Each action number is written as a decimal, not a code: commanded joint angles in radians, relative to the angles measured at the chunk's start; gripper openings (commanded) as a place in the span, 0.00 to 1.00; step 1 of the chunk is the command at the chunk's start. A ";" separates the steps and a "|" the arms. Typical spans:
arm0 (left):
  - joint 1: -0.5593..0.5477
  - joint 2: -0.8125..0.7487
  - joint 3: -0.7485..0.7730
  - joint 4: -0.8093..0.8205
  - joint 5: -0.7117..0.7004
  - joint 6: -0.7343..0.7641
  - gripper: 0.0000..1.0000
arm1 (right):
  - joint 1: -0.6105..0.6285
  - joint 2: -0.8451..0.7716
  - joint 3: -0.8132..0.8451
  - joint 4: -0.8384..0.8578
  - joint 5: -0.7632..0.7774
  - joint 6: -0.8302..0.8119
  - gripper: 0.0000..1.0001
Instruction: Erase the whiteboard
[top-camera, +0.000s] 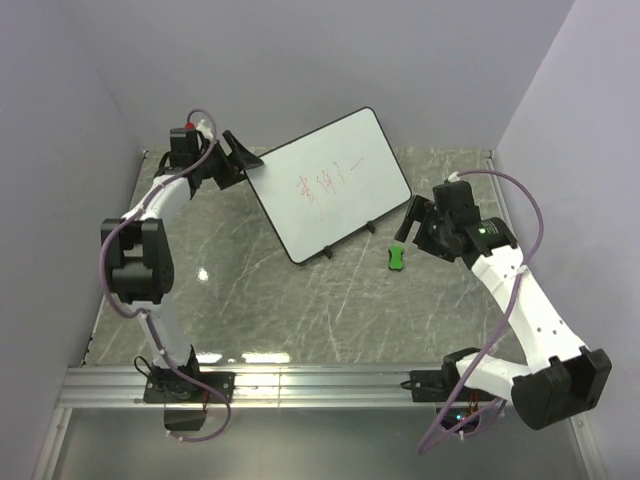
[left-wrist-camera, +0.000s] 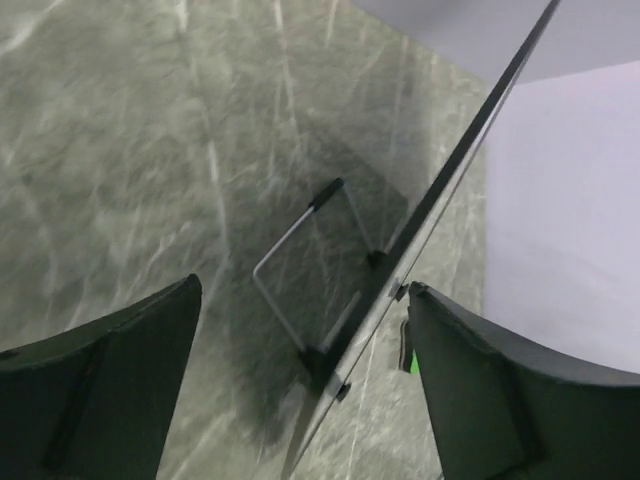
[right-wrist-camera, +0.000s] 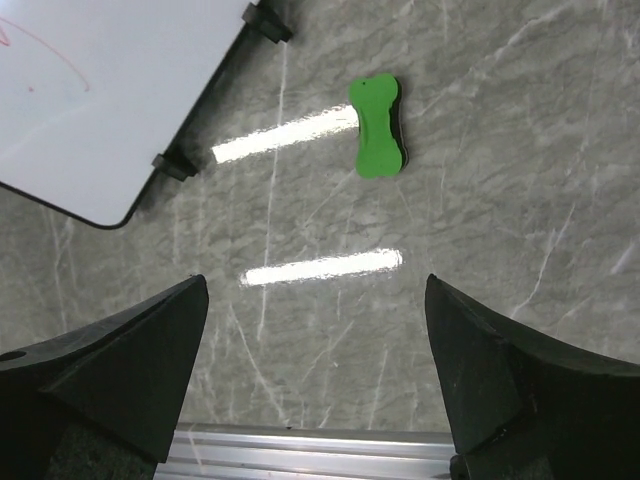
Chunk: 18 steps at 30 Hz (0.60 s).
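Observation:
The whiteboard (top-camera: 340, 190) stands tilted on its black stand feet in the middle of the table, with faint red writing (top-camera: 330, 183) on its face. My left gripper (top-camera: 243, 157) is open at the board's upper left corner. In the left wrist view the board's thin edge (left-wrist-camera: 440, 190) runs between the jaws (left-wrist-camera: 303, 285), close to the right finger (left-wrist-camera: 510, 400). The green eraser (top-camera: 397, 258) lies flat on the table right of the board. My right gripper (top-camera: 408, 228) is open and empty just above it. In the right wrist view the eraser (right-wrist-camera: 377, 125) lies ahead of the open gripper (right-wrist-camera: 315, 280), beside the board's corner (right-wrist-camera: 80, 100).
The board's wire stand (left-wrist-camera: 300, 260) rests on the grey marble table (top-camera: 250, 290) behind the board. An aluminium rail (top-camera: 320, 385) runs along the near table edge and also shows in the right wrist view (right-wrist-camera: 300, 450). Lilac walls close in on the left, back and right.

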<state>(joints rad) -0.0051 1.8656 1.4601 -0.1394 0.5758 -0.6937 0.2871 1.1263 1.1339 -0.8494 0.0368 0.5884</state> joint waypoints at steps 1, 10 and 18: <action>0.002 0.067 0.097 0.133 0.133 -0.026 0.88 | -0.003 0.033 0.029 0.029 0.006 -0.010 0.95; -0.010 0.179 0.186 0.118 0.188 -0.010 0.00 | 0.003 0.216 0.017 0.108 -0.008 -0.045 0.85; -0.035 0.167 0.152 0.080 0.177 0.042 0.00 | 0.015 0.430 0.012 0.154 -0.015 -0.047 0.52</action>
<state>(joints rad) -0.0406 2.0243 1.6367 0.0315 0.8238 -0.7414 0.2951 1.5200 1.1336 -0.7372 0.0235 0.5503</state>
